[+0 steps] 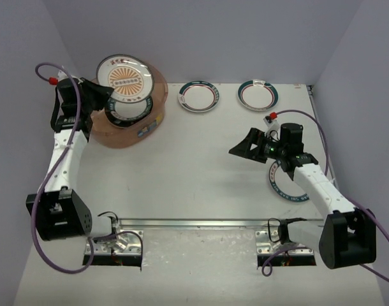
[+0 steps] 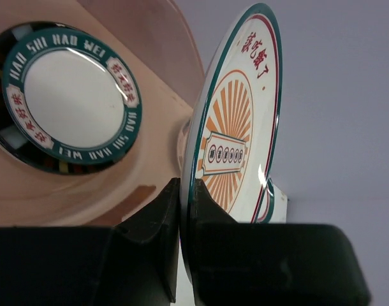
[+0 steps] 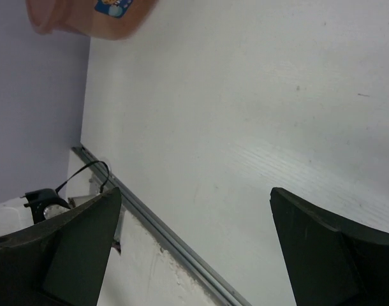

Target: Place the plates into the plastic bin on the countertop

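Left gripper [image 2: 185, 197] clenched on the rim of the orange sunburst plate [image 2: 236, 127], which stands on edge over the plastic bin [image 1: 127, 137]. Best to level it and lower it onto the teal-lettered plate [image 2: 70, 105] inside before letting go. Right gripper [image 3: 196, 197] spread wide, empty.

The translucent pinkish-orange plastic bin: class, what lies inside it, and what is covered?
Inside the translucent pinkish-orange plastic bin, a round white plate with a teal lettered rim lies uppermost. Edges of further plates peek beneath it; their number and patterns are covered.
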